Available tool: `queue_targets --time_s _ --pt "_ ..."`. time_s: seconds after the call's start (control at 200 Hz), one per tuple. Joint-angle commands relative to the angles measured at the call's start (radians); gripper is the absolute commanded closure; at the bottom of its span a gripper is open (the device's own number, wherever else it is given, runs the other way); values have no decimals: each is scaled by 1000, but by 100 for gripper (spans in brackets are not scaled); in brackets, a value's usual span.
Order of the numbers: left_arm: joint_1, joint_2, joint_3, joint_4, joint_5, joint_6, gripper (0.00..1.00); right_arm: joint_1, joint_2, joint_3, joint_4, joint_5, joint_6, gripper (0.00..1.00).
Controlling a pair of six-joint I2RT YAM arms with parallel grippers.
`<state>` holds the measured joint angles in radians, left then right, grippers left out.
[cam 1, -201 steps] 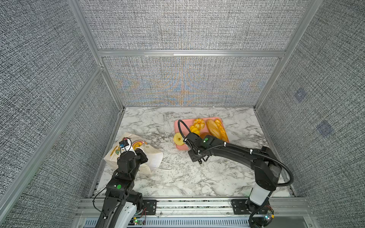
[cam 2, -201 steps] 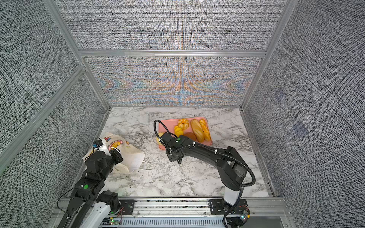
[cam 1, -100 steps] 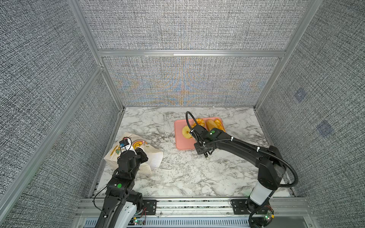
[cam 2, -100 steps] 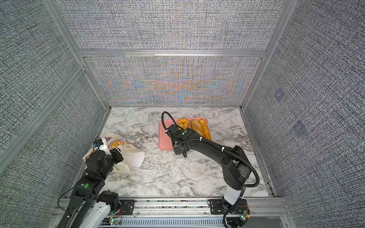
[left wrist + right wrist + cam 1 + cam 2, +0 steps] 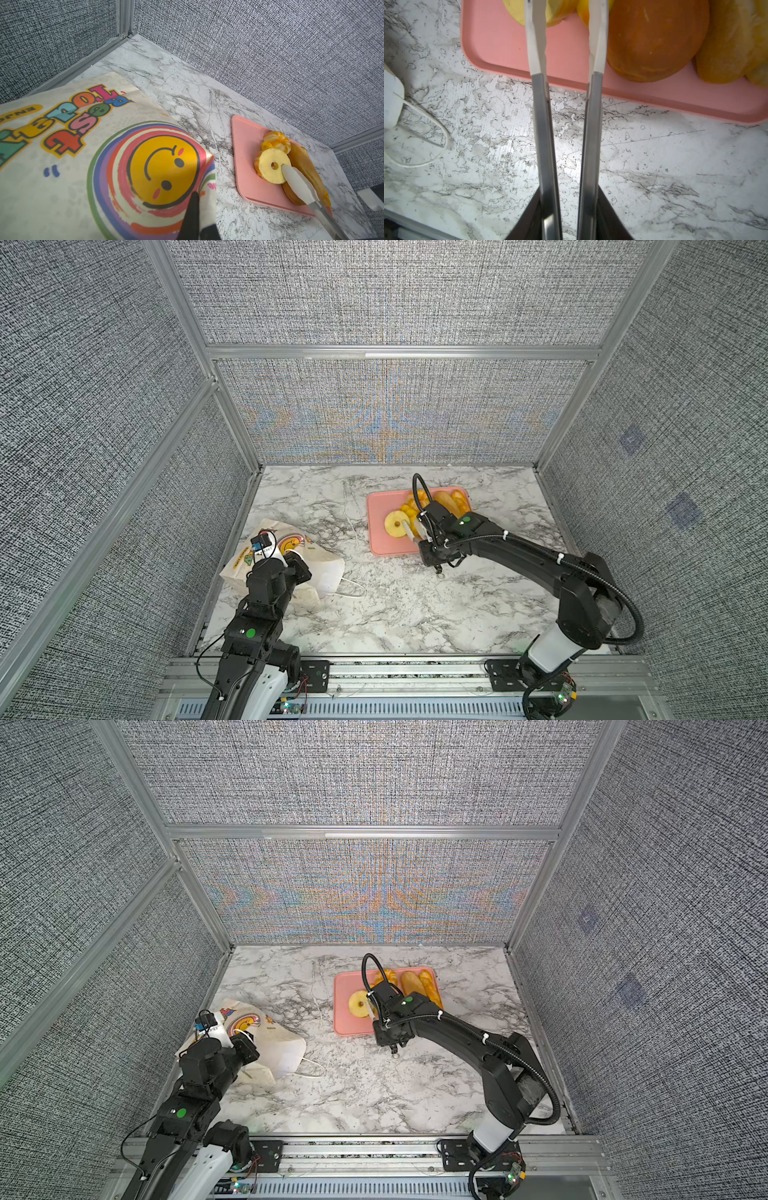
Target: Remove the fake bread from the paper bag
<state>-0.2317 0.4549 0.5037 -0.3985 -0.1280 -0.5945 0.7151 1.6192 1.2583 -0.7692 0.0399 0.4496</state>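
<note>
The right gripper (image 5: 430, 537) clasps long steel tongs (image 5: 542, 124) with white tips, their arms slightly apart and nothing between them, one tip over a pale ring-shaped bun (image 5: 270, 166). The glossy golden-yellow fake bread (image 5: 415, 984) lies on a flat pink plastic tray (image 5: 380, 543), well apart from the cream smiley-printed paper bag (image 5: 62, 187), which lies on its side on the white marble tabletop (image 5: 395, 605), its edge pinched in the closed left gripper (image 5: 197, 209).

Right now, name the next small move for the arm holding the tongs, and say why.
Probably shift the tongs slightly right over the pink tray to the next piece of bread. Their tips stand apart with nothing between them, the ring bun already lies on the tray, and the left gripper pinches the bag, which lies on its side.
</note>
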Motion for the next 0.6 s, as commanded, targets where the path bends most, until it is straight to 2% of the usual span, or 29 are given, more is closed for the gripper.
queue_targets --time_s 0.0,0.33,0.59 --pt "2 -1 -4 -16 13 -6 100 -23 -46 -35 53 -77 33 64" --pt "1 -5 5 -22 11 1 100 -114 -203 -179 224 -324 77 63" --pt "1 -5 9 -21 10 4 100 -224 -234 -165 241 -417 77 66"
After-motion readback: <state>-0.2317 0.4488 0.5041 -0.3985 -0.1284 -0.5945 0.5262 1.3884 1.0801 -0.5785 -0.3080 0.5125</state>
